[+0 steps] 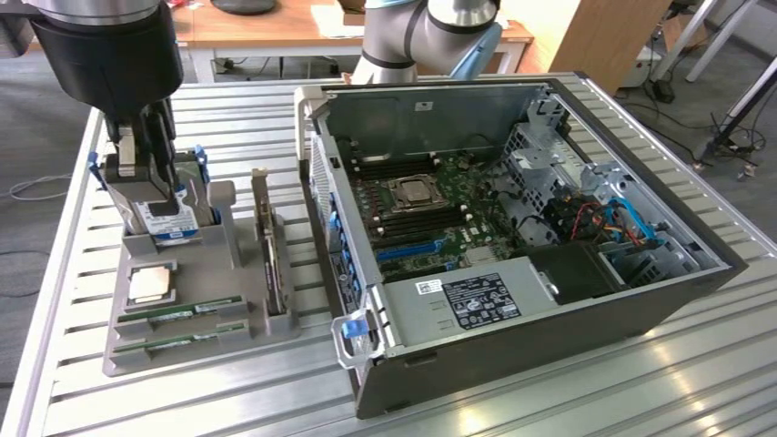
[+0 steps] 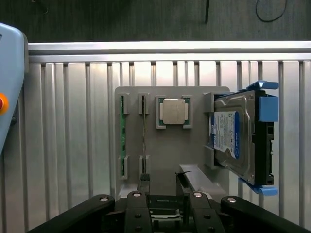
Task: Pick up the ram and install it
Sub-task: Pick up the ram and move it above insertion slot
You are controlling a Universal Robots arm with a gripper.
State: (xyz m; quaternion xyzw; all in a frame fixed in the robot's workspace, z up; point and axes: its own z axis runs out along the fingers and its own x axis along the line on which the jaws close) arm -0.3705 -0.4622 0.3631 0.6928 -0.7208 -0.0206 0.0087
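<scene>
Tool (image 1: 144, 168) (image 2: 163, 187) of the Universal Robots arm hangs above the grey parts tray (image 1: 122, 350) (image 2: 194, 94), over the end where the hard drive (image 1: 170, 217) (image 2: 232, 136) stands in its blue bracket. Its jaws are parted only partway. Nothing sits between them and they touch none of the parts. In the wrist view the black links and fingers (image 2: 145, 184) hang over the tray's edge, beside the end of a tall card (image 1: 267, 246) that stands on edge in a slot of the tray. The ram (image 1: 180, 342) (image 2: 122, 131), a narrow green stick, rests on its long edge in the outermost slot of the tray, at the end farthest from the hard drive. It lies well apart from the tool. A second ram stick (image 1: 182, 313) sits parallel in the next slot, between the ram and a square silver processor (image 1: 152, 284) (image 2: 174, 111) that lies flat in its recess mid-tray. The tray stands on the slatted aluminium counter (image 1: 182, 401). Just beside the tray, on the side of the tall card, an open computer case (image 1: 547, 337) lies with its motherboard (image 1: 456, 223) facing up.
</scene>
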